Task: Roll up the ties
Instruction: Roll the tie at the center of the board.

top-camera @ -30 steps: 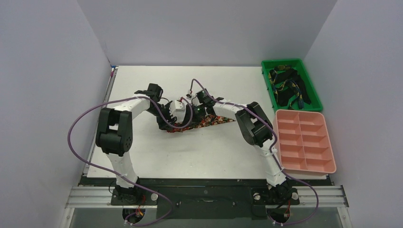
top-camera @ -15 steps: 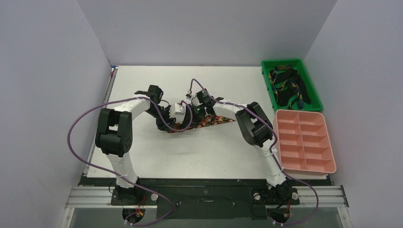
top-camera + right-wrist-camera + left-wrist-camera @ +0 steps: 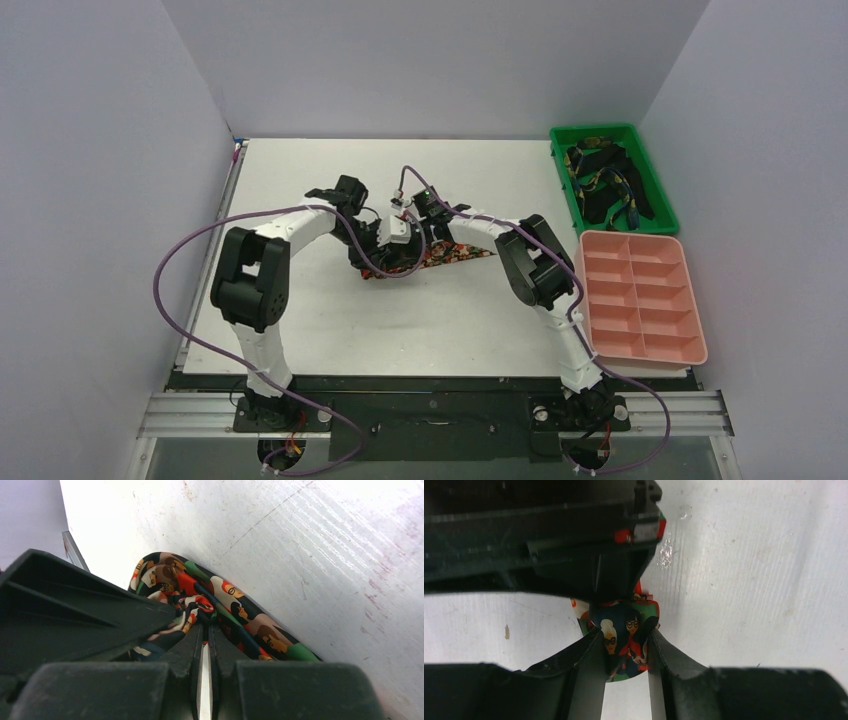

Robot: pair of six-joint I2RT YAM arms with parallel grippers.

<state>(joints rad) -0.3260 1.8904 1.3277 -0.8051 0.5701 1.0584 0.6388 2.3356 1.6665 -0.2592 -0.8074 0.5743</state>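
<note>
A printed tie [image 3: 457, 254] in red, orange and green lies mid-table, its left end bunched into a small roll [image 3: 626, 630]. My left gripper [image 3: 626, 639] has both fingers pressed against the sides of that roll. In the top view the left gripper [image 3: 398, 243] sits right beside my right gripper [image 3: 417, 231]. The right gripper [image 3: 203, 630] is shut, pinching a fold of the same tie [image 3: 240, 615] at its tips. Its black body [image 3: 574, 545] fills the top of the left wrist view.
A green bin [image 3: 561, 160] at the back right holds several dark ties [image 3: 605, 182] with yellow and blue patterns. A pink compartment tray [image 3: 640, 297] stands in front of it. Purple cables [image 3: 175, 270] loop off both arms. Grey walls close in three sides.
My left arm has swung right, up against the right gripper, and its jaws have closed in on the rolled end. The right gripper has stayed shut in place.
</note>
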